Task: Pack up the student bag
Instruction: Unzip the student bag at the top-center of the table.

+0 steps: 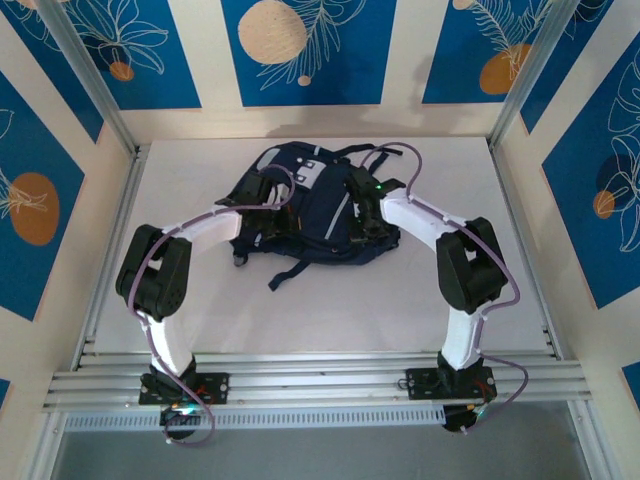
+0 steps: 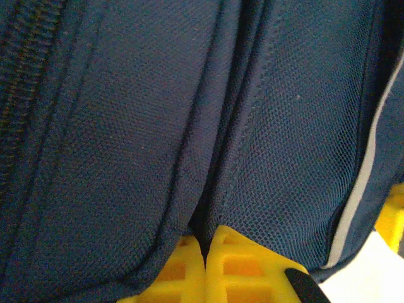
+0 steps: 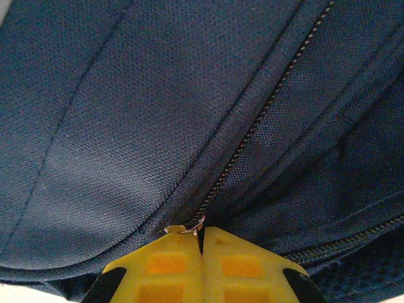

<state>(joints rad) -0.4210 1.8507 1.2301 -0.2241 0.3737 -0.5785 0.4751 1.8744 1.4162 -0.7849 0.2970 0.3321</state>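
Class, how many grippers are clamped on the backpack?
2. The left gripper pinches a fabric fold of the student bag, left side; the right gripper clamps a zipper pull, right side.

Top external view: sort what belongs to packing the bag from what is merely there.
Job: student bag; left pincer, shut on a fold of its fabric; right pincer, shut on the zip pull.
Merely there: white table; blue patterned walls; metal frame rails.

Robot lab cell: white desk (image 1: 330, 310) boxed in by blue leaf-print wall panels (image 1: 350, 50), alu frame posts (image 1: 90, 85), alu rail (image 1: 320, 385) at near edge w/ L arm (image 1: 155, 275) & R arm (image 1: 470, 265) bolted on.
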